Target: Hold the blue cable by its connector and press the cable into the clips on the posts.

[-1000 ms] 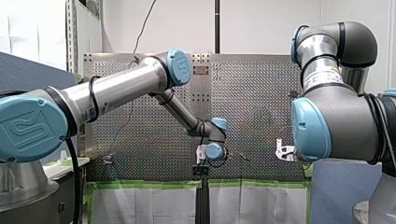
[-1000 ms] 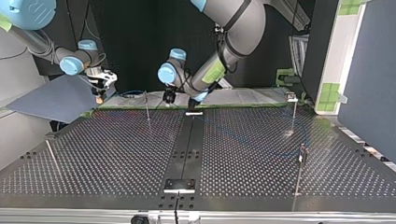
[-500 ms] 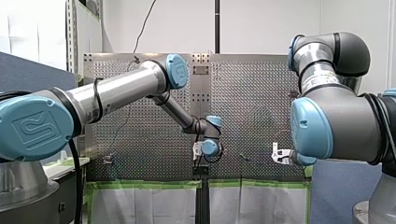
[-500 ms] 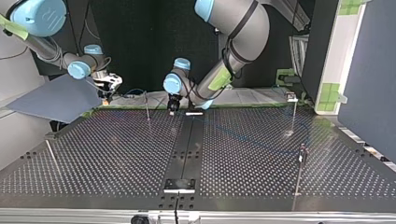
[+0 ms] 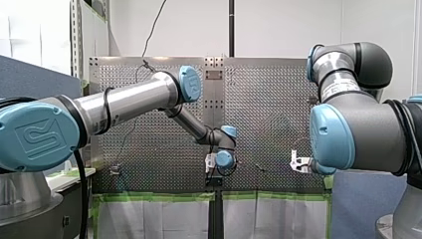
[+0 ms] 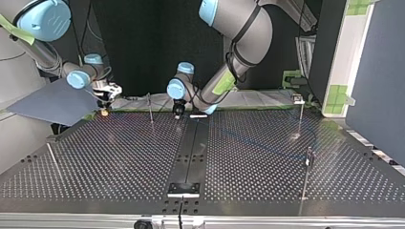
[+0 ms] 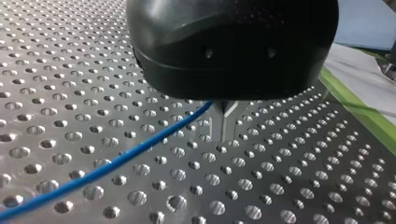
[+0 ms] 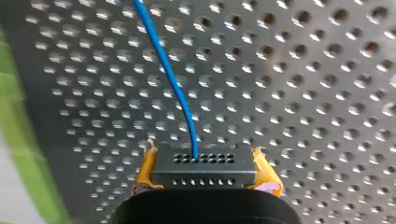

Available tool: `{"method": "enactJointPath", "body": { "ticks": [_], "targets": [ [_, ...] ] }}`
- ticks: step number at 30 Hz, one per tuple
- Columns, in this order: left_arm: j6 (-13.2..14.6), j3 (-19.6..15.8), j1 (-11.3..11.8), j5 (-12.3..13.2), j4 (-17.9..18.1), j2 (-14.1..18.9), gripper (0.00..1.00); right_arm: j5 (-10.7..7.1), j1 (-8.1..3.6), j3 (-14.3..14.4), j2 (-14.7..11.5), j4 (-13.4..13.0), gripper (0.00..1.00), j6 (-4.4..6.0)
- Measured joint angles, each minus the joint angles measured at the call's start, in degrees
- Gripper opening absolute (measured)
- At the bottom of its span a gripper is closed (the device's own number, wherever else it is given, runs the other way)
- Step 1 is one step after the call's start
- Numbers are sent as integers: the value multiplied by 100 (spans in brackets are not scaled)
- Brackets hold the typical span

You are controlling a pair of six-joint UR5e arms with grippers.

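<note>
My right claw (image 8: pixel 204 157) clamps the black connector (image 8: pixel 204 175) between yellow pads (image 8: pixel 144 171), low over the desk (image 8: pixel 303 93). From the connector the blue cable (image 8: pixel 173 84) runs lengthwise straight ahead, bending slightly. My left claw (image 7: pixel 224 126) is narrow, its fingers together on the cable farther from the connector. My left arm's blue cap (image 5: pixel 32 137) bears an embossed logo.
</note>
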Motion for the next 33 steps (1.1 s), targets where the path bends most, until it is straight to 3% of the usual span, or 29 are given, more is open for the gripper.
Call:
{"method": "enactJointPath", "body": {
  "ticks": [10,19,20,21,22,23,30,32,33],
  "targets": [
    [18,-29,-38,-8,-13,-1,0,-149,-3,-136,86,13,0,20],
    [28,-158,-77,-8,11,4,0,-242,36,-269,240,152,0,-28],
    [30,-160,-77,-6,13,5,15,-243,37,-285,242,177,0,-40],
    [38,-166,-79,-1,22,5,15,-244,37,-299,244,200,0,-51],
    [54,-173,-81,0,38,5,31,-245,37,-311,245,223,0,-62],
    [79,-182,-84,-1,61,5,35,-245,39,-318,245,236,0,-69],
    [419,-255,-148,48,123,6,32,-246,47,-331,247,269,0,-81],
    [493,-259,-172,104,92,6,51,-246,54,-332,247,270,0,-82],
    [549,-261,-189,144,74,6,51,-246,57,-331,247,271,0,-81]
  ]
}}
